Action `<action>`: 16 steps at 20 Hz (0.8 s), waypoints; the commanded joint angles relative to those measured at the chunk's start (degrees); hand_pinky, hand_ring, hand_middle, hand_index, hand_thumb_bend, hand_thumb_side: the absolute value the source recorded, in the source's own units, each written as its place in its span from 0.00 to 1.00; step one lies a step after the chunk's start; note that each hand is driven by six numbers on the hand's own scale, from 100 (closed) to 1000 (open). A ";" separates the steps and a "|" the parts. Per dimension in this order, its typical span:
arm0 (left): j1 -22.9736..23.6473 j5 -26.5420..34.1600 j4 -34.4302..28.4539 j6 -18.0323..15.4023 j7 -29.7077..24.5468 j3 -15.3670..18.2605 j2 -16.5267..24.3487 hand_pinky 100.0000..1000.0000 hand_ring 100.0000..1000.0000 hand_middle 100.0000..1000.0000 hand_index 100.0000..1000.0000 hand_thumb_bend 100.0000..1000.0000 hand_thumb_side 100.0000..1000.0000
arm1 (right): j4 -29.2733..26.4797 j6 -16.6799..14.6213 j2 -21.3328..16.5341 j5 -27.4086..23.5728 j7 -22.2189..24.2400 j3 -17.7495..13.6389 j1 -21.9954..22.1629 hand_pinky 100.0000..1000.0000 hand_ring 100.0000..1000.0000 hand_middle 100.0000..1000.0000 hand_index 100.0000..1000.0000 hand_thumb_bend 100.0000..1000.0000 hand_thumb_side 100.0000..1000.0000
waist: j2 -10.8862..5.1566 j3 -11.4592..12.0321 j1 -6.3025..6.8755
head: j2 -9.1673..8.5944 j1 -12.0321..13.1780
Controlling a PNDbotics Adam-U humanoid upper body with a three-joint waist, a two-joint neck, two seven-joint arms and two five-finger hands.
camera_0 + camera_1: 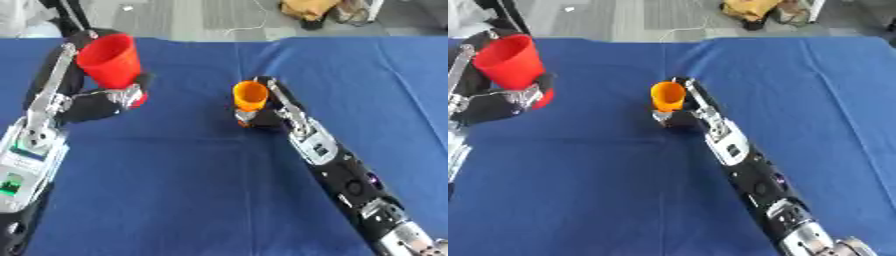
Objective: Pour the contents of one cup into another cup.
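With both cups already gripped, I read this as the stage just ahead of the pour: I have the cups up but well apart, nothing tipped yet. My left hand (109,97) has its fingers curled round the base of the red cup (110,61), the bigger one, holding it lifted at the left side of the table, mouth up and leaning a little. My right hand (267,116) is clamped on the lower part of the orange cup (250,96), the smaller one, near the table's middle, roughly upright; can't tell if its base touches the cloth or sits just off it. Contents of the red cup: not visible from here; the orange one looks empty. Which one is source and which receiver I can't say for sure; my guess is red pours into orange since orange looks empty. Next move, as I judge it, calls for closing the gap between the two rims, getting one mouth above the other, then a slow wrist roll so nothing spills onto the cloth. Surface is a table under a blue cloth (219,190), some creases on the right half. Beyond the far edge: grey floor (623,17), a white cable (254,22), a yellowish bundle (308,9).
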 commanded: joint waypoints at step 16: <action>-2.63 0.13 -2.93 1.62 -0.97 -0.50 3.95 0.06 0.23 0.37 0.69 0.27 0.04 | -9.50 0.61 -3.50 -0.79 1.01 2.47 0.34 0.22 0.33 0.37 0.55 0.05 0.00 | -2.34 -0.94 0.39 | -0.41 -0.74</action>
